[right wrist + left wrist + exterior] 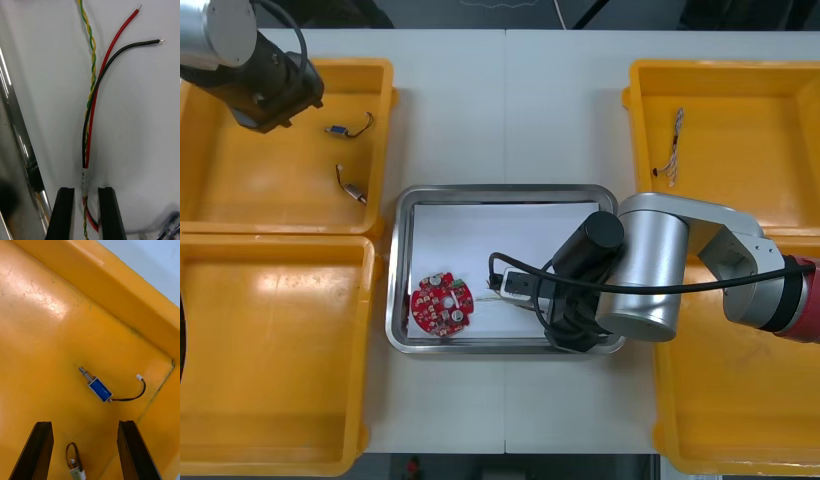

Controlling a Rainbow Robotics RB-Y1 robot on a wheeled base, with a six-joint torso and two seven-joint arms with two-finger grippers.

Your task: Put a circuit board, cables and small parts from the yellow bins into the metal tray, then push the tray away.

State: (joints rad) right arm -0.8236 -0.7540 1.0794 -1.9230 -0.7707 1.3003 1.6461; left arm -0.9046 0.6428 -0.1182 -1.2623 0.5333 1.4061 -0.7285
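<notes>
Front view: cables going down in the tray

Over the far-left bin, at ten o'clock from the tray, the left gripper hovers with its jaws wide apart. Two small parts lie untouched on the bin floor below it, one straight ahead of the jaws. Inside the tray, the board lies at seven o'clock. The right gripper sits low at five o'clock in the tray, opening around the cables. Their loose ends run along the white floor toward nine o'clock, near the board. A spare cable lies in the far-right bin at two o'clock.

To do this step well, I judge the bundle should rest flat before the grip lets go, and the jaws should part fully. A straight lift should then keep the wires from snagging and being dragged out. The tray's rim is just beside the gripper, so any sideways drift risks a knock.
</notes>
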